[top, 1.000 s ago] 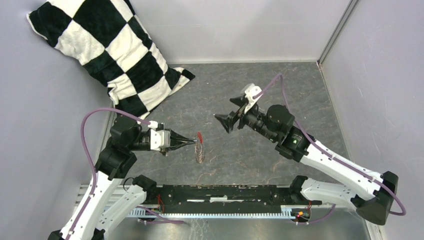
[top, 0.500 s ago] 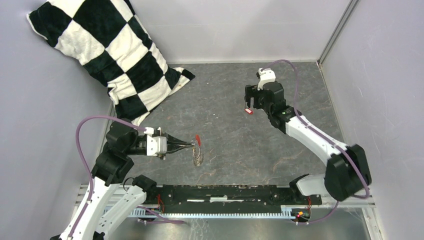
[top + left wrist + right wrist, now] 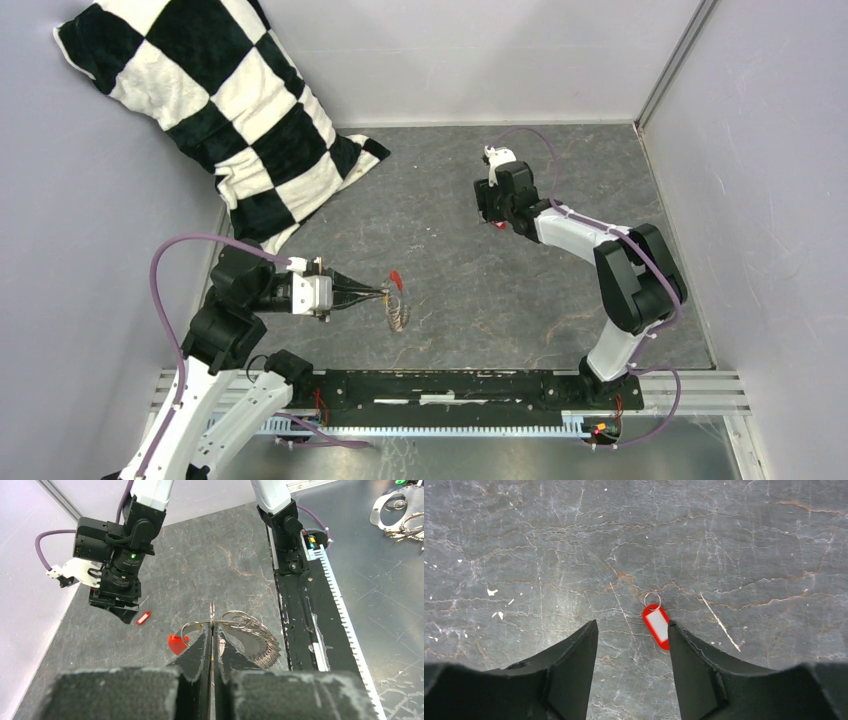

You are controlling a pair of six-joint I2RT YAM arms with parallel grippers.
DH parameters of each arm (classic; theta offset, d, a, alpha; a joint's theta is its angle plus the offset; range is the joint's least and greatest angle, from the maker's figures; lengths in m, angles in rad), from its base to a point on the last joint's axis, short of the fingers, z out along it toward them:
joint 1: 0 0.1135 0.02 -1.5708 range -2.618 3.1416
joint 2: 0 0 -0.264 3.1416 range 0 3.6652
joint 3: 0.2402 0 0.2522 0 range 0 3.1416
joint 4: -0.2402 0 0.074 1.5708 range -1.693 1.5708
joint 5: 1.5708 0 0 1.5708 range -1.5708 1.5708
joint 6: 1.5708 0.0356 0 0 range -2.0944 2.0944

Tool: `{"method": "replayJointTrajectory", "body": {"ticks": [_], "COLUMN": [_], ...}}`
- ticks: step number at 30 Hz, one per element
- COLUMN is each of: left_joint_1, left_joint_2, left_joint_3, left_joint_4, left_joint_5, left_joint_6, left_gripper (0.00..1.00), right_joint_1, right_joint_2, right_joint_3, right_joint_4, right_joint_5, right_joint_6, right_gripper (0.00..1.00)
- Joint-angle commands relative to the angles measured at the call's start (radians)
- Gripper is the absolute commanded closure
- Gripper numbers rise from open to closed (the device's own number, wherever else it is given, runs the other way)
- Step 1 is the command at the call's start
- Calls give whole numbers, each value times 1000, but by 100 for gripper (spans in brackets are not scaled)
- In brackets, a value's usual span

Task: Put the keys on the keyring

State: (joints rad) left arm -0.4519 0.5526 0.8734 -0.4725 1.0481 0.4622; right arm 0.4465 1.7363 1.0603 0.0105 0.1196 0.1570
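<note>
My left gripper (image 3: pixel 385 292) is shut on the keyring (image 3: pixel 399 315), a grey coil of metal rings with a red piece (image 3: pixel 398 277) on it, held well above the floor. In the left wrist view the ring (image 3: pixel 252 635) fans out right of my shut fingertips (image 3: pixel 212 626), and the red piece (image 3: pixel 177 643) sits to their left. The red key with a white mark (image 3: pixel 657 623) lies flat on the floor, next to the right finger of my open, empty right gripper (image 3: pixel 632 625), which points down over it (image 3: pixel 497 224). The yellow key is out of view.
A black-and-white checked pillow (image 3: pixel 220 110) leans in the far left corner. A black rail (image 3: pixel 450 385) runs along the near edge. Grey walls close in the left, back and right. A thin pale sliver (image 3: pixel 719 622) lies right of the red key.
My right arm has come lower and turned its open gripper down over the red key. My left gripper has held the keyring almost still.
</note>
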Motion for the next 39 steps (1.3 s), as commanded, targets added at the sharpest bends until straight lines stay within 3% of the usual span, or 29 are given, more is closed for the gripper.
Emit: {"method": "replayJointTrajectory", "body": {"ticks": [1, 18, 39], "left_joint_1": [-2, -3, -3], "left_joint_2": [-13, -11, -26], "left_joint_3": [1, 14, 21], "left_joint_4": [17, 17, 17], "left_joint_5": [10, 11, 16], "left_joint_6": [38, 42, 38], "left_gripper": [98, 98, 98], "right_joint_1": [-1, 46, 46], "right_joint_2": [24, 135, 209], "right_joint_3": [41, 88, 131], "right_joint_4": [21, 10, -7], "right_joint_5": [-10, 206, 240], "right_joint_6": [64, 151, 221], "right_gripper": [43, 40, 42]}}
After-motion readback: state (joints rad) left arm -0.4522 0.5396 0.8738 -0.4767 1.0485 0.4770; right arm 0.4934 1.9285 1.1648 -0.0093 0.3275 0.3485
